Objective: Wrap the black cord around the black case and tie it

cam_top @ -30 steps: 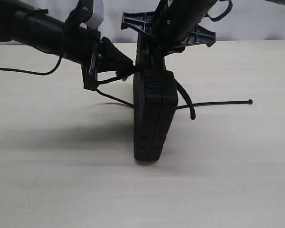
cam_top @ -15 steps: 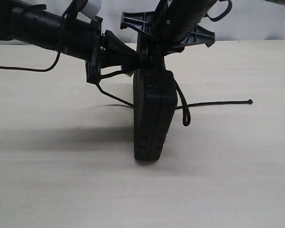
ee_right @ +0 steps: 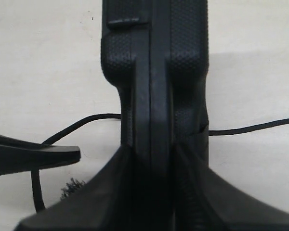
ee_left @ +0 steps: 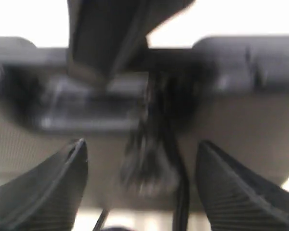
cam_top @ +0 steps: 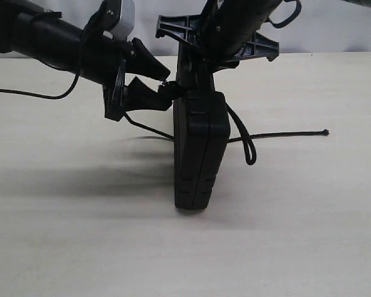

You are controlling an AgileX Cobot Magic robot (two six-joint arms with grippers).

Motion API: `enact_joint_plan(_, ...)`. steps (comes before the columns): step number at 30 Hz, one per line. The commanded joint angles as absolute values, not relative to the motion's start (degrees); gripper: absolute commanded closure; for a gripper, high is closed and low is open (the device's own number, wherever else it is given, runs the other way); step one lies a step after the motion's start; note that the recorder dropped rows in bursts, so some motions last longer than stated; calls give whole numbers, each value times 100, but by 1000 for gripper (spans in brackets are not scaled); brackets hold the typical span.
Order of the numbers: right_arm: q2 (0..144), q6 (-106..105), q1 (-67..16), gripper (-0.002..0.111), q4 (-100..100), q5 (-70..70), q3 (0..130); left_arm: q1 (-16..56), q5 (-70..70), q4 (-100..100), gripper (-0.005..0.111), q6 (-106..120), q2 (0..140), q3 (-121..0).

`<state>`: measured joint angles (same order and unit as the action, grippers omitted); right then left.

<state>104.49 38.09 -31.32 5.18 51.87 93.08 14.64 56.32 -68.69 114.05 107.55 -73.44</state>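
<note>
The black case (cam_top: pixel 201 148) stands upright on its narrow edge at the table's middle. My right gripper (cam_top: pixel 198 68) comes down from above and is shut on its top edge; in the right wrist view the case (ee_right: pixel 154 72) sits clamped in that gripper (ee_right: pixel 151 149). My left gripper (cam_top: pixel 168 83) is open beside the case's upper left. The black cord's fuzzy grey knot (ee_left: pixel 147 168) hangs loose in the left gripper (ee_left: pixel 140 143). The cord (cam_top: pixel 278 134) trails right to its knotted tip (cam_top: pixel 324 132), and a loop (cam_top: pixel 247 148) hangs by the case.
Pale wooden table (cam_top: pixel 80 235) all round. A thin smooth arm cable (cam_top: pixel 31 93) sags from the left arm. A strand of cord (cam_top: pixel 148 128) lies on the table left of the case. A white wall (cam_top: pixel 334 31) stands behind.
Half a second ago my left gripper was closed at the case's upper edge; now its jaws are apart. The hanging loop on the right has swung a little. The case has not moved.
</note>
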Motion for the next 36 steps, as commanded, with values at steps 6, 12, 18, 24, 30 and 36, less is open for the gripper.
enact_joint_plan(6,10410,3834,-3144,104,473,4960,9330,1464,5224,-6009,54,11352,10611,-7340)
enact_joint_plan(12,10410,3834,-3144,104,473,4935,9330,1475,5324,-6408,107,10961,10634,-7340)
enact_joint_plan(18,10410,3834,-3144,104,473,4935,9330,1475,5608,-6641,107,10961,10634,-7340)
enact_joint_plan(24,10410,3834,-3144,104,473,4935,9330,1765,5603,-6798,107,10972,10634,-7340)
enact_joint_plan(30,10410,3834,-3144,104,473,4935,9330,2035,5155,-6710,107,10986,10634,-7340)
enact_joint_plan(36,10410,3834,-3144,104,473,4935,9330,2035,5276,-7080,92,10863,10614,-7340)
